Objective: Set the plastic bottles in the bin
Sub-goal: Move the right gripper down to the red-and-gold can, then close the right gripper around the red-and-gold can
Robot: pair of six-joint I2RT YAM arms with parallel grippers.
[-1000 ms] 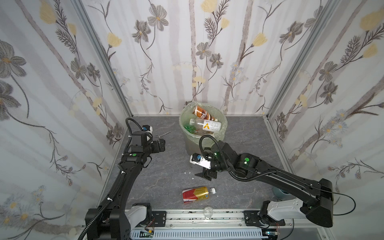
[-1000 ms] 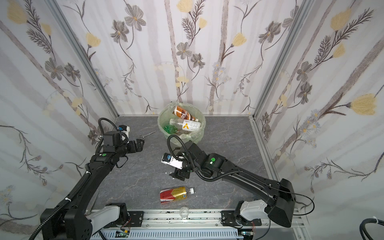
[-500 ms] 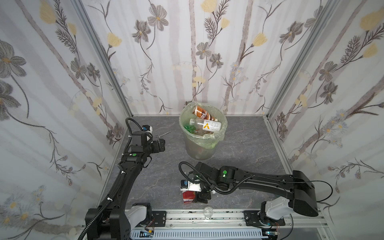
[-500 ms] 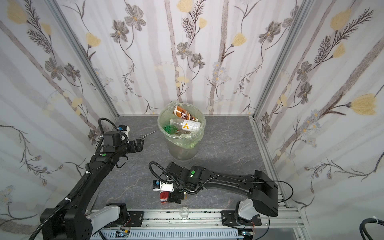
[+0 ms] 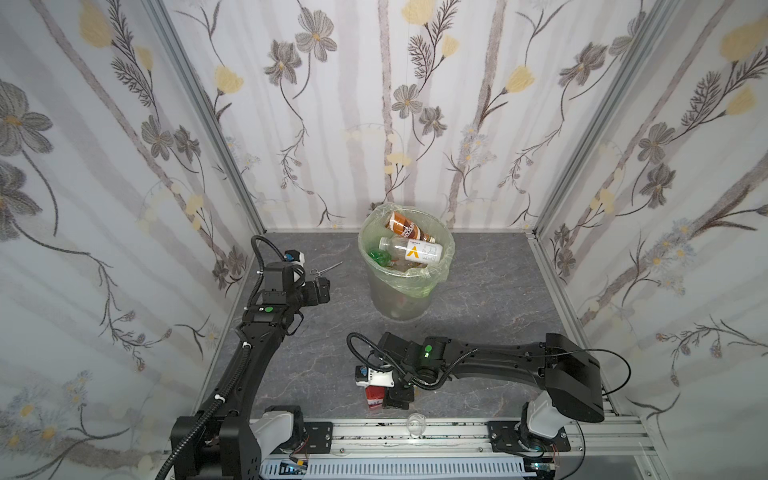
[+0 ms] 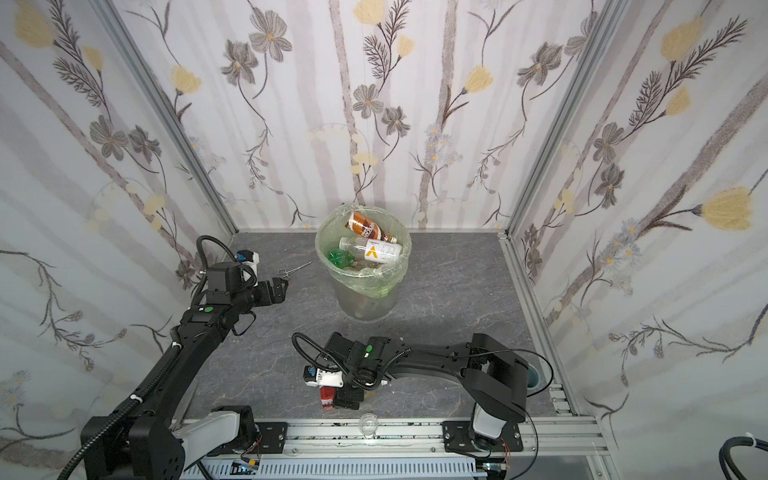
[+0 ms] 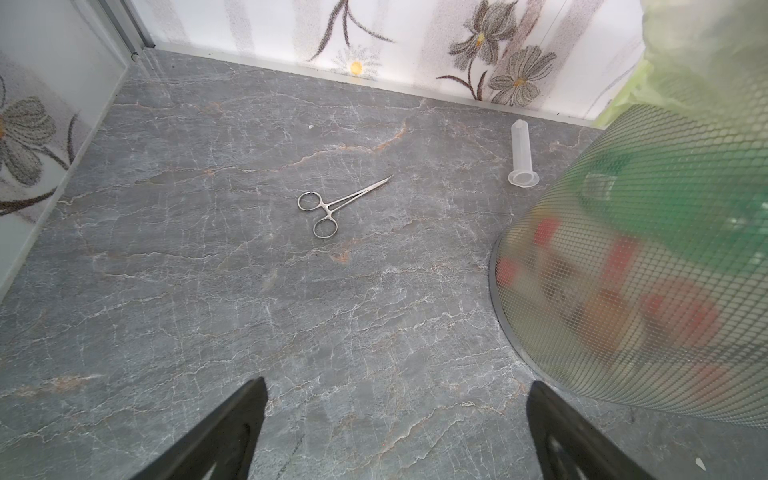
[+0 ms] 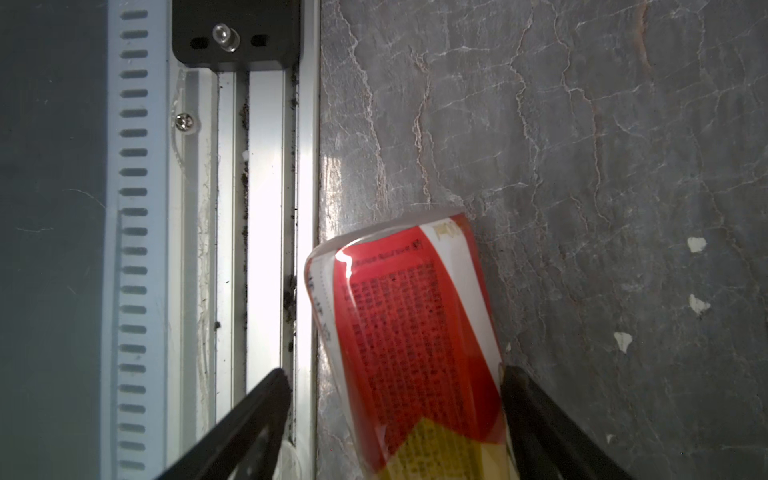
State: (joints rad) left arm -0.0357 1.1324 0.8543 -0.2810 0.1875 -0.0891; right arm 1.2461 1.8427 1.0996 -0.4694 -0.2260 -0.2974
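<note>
L claw [image 7: 397,382] wide, empty | red-gold bottle [image 8: 407,311] lies flat by rail [image 8: 266,208] | R claw [image 8: 394,370] wide, astride it, no grip yet: centre, go low, squeeze mid-body | bin [image 5: 405,291] behind, piled near rim; lift high.

Possibly "NESCAFÉ" on brown bottle [image 5: 405,224]; orange chevron mark on clear bottle [image 5: 428,252].

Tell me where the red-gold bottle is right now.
In both top views the red-gold bottle lies at the front edge of the table by the rail, left of the small glass cup, between the open jaws of the right gripper.
</note>
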